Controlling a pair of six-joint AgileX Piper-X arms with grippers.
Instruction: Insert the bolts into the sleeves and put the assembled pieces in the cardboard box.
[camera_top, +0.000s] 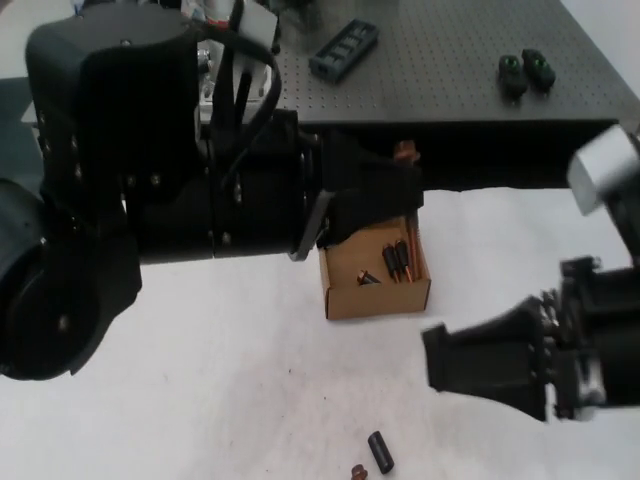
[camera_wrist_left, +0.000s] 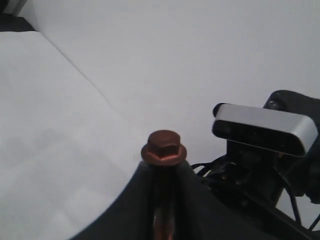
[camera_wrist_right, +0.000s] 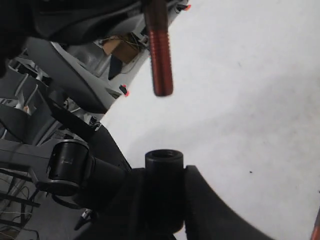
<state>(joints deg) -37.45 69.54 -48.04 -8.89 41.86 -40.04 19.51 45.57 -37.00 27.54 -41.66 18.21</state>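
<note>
White cloth covers the table (camera_top: 200, 400); the cardboard box (camera_top: 375, 300) already holds a few assembled pieces (camera_top: 397, 260). The left end effector (camera_wrist_left: 163, 175) clamps a bolt (camera_wrist_left: 163, 148), its tip just short of the sleeve (camera_wrist_right: 164, 160) gripped by the right end effector (camera_wrist_right: 164, 174). Insertion is pending, and a loose sleeve (camera_top: 380, 452) and a loose bolt (camera_top: 358, 470) are left on the table.

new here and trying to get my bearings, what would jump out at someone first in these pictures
A copper bolt is clamped in the left hand. Its threaded end points at the open mouth of a black sleeve held in the right hand, and the two are not yet joined. On the white cloth sits an open cardboard box with a few dark pieces inside.
</note>
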